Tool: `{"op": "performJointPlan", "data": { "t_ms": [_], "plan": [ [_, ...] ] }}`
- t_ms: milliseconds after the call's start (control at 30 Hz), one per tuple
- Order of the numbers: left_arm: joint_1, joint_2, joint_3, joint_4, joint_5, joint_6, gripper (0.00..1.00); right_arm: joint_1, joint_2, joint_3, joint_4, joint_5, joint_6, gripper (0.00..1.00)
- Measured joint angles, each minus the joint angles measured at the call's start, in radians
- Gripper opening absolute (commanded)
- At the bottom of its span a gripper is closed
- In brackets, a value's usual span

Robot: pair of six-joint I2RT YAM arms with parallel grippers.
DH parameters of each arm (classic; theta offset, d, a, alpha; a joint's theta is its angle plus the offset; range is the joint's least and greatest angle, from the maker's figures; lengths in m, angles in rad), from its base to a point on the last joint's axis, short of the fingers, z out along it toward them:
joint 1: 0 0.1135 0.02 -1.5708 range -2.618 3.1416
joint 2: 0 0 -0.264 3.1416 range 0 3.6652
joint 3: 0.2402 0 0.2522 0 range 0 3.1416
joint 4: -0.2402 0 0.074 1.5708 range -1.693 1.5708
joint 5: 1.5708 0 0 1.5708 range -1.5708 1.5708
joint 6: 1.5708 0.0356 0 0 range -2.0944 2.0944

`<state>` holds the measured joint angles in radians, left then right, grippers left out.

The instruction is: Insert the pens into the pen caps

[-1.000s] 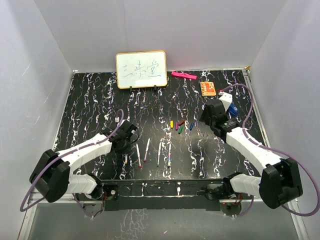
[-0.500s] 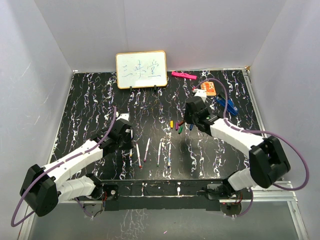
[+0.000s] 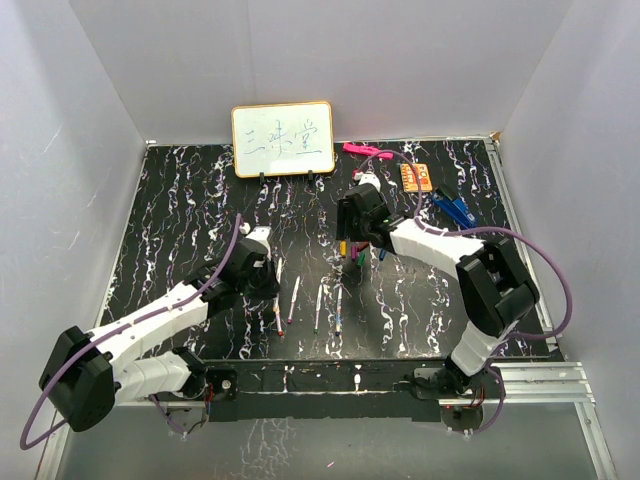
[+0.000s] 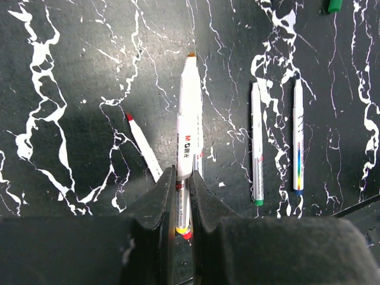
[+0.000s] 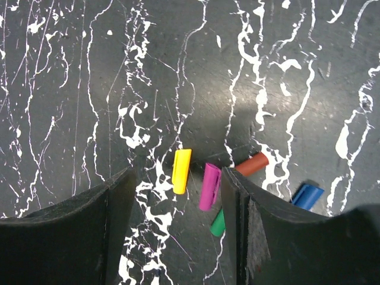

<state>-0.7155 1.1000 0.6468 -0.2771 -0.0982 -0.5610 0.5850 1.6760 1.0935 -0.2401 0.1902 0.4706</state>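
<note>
My left gripper [image 4: 183, 175] is shut on a white pen [image 4: 189, 119] with an orange tip pointing away from me; its yellow end sits between the jaws. It looks held slightly above the table. A red-tipped pen [image 4: 144, 148], a green-ended pen [image 4: 256, 148] and a blue-ended pen [image 4: 297, 136] lie around it. My right gripper [image 5: 178, 196] is open above the caps, with the yellow cap [image 5: 181, 171] and magenta cap [image 5: 209, 186] between its jaws. The red-brown [image 5: 252, 164], green [image 5: 218, 224] and blue [image 5: 307, 195] caps lie just to the right. From above, the left gripper [image 3: 262, 268] is beside the pens [image 3: 318, 305] and the right gripper [image 3: 352, 225] is over the caps [image 3: 355, 254].
A small whiteboard [image 3: 283, 139] stands at the back centre. A pink marker [image 3: 367, 152], an orange card [image 3: 416, 177] and a blue clip [image 3: 455, 208] lie at the back right. White walls enclose the black marbled table [image 3: 180, 200].
My right arm swung left from the back right to above the caps. My left gripper moved right towards the row of pens and now grips a pen.
</note>
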Motion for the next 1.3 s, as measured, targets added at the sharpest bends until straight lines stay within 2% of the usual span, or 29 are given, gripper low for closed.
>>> {"op": "performJointPlan", "data": {
  "t_ms": [100, 167, 233, 567, 733, 1033, 1167, 1300],
  "plan": [
    [-0.009, 0.0, -0.014, 0.008, 0.013, 0.0, 0.0, 0.008, 0.034, 0.024, 0.006, -0.007, -0.003, 0.56],
    [-0.015, 0.0, -0.019, 0.016, 0.019, 0.0, 0.0, 0.016, 0.052, 0.035, 0.006, -0.01, -0.005, 0.47],
    [-0.021, 0.0, -0.023, 0.019, 0.027, -0.001, 0.0, 0.023, 0.072, 0.046, 0.006, -0.012, -0.01, 0.43],
    [-0.037, 0.013, -0.027, 0.055, 0.055, -0.012, 0.0, 0.03, 0.147, 0.057, 0.01, -0.013, -0.009, 0.42],
    [-0.046, 0.023, -0.029, 0.067, 0.06, -0.019, 0.0, 0.03, 0.154, 0.057, 0.01, -0.013, -0.01, 0.36],
    [-0.049, 0.038, -0.035, 0.069, 0.061, -0.02, 0.0, 0.031, 0.18, 0.063, 0.01, -0.011, -0.009, 0.35],
    [-0.052, 0.05, -0.04, 0.069, 0.061, -0.022, 0.0, 0.031, 0.18, 0.063, 0.01, -0.007, -0.009, 0.28],
    [-0.053, 0.058, -0.041, 0.071, 0.062, -0.023, 0.0, 0.031, 0.188, 0.063, 0.01, -0.004, -0.008, 0.27]
  ]
}}
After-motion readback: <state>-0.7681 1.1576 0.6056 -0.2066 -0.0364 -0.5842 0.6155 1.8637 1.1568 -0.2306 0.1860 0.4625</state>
